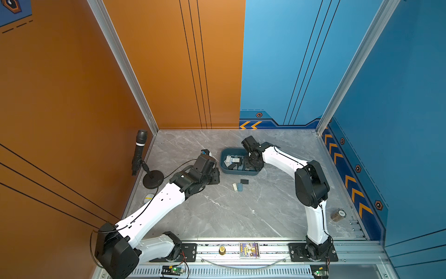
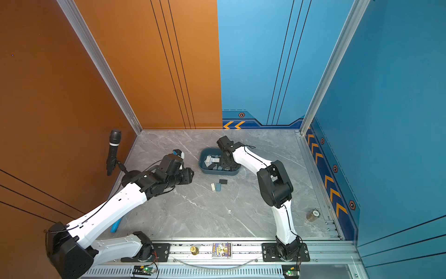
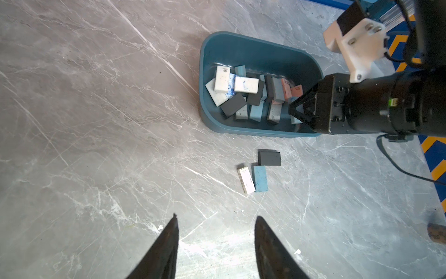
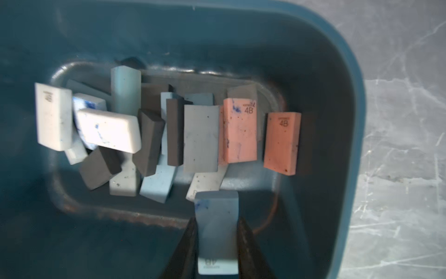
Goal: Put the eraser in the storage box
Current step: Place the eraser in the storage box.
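The storage box (image 1: pixel 223 166) is a dark teal tub at the middle back of the table, with several white, grey, black, blue and pink erasers lying in it. My right gripper (image 4: pixel 217 219) reaches down inside the box (image 4: pixel 350 96), opening around a pale blue eraser (image 4: pixel 216 229) that stands between its fingers just above the pile. In front of the box, a black eraser (image 3: pixel 269 157), a blue eraser (image 3: pixel 260 178) and a white eraser (image 3: pixel 246 180) lie on the table. My left gripper (image 3: pixel 217 216) hovers left of the box, open and empty.
A microphone on a round stand (image 1: pixel 140 154) stands by the left wall. A small brown can (image 1: pixel 337 215) lies near the right wall. A blue object (image 2: pixel 115 225) lies under the left arm. A card (image 1: pixel 249 250) and a brass knob (image 1: pixel 222 250) sit on the front rail.
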Controlling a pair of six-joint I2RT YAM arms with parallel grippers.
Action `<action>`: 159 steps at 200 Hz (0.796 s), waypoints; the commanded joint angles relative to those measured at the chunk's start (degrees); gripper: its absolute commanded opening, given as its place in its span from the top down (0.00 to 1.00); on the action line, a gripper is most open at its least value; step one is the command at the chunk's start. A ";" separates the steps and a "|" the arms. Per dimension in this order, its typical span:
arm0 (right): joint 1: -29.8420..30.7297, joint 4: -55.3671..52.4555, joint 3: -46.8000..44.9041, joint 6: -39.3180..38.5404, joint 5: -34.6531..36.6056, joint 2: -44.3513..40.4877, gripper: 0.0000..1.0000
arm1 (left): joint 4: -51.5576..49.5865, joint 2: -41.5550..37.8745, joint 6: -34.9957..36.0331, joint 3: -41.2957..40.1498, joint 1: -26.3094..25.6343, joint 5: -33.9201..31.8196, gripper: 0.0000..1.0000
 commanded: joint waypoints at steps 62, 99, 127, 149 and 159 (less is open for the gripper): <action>-0.28 -2.36 0.68 0.16 -0.71 -4.20 0.58 | -0.66 4.13 -1.77 -0.61 -3.27 0.52 0.45; 0.03 -1.86 -1.00 0.44 0.07 -11.01 0.56 | -0.65 4.86 -2.29 -0.28 -4.04 0.99 0.44; 0.29 -0.75 -3.77 0.87 1.08 -17.30 0.54 | -0.66 5.31 -3.38 -0.66 -4.89 0.58 0.43; 0.35 0.43 -7.22 1.30 2.41 -22.63 0.53 | -0.61 6.38 -4.12 -0.63 -5.62 0.67 0.41; 0.39 0.85 -8.79 1.58 2.86 -25.13 0.53 | -0.61 6.85 -4.40 -0.63 -6.02 0.68 0.40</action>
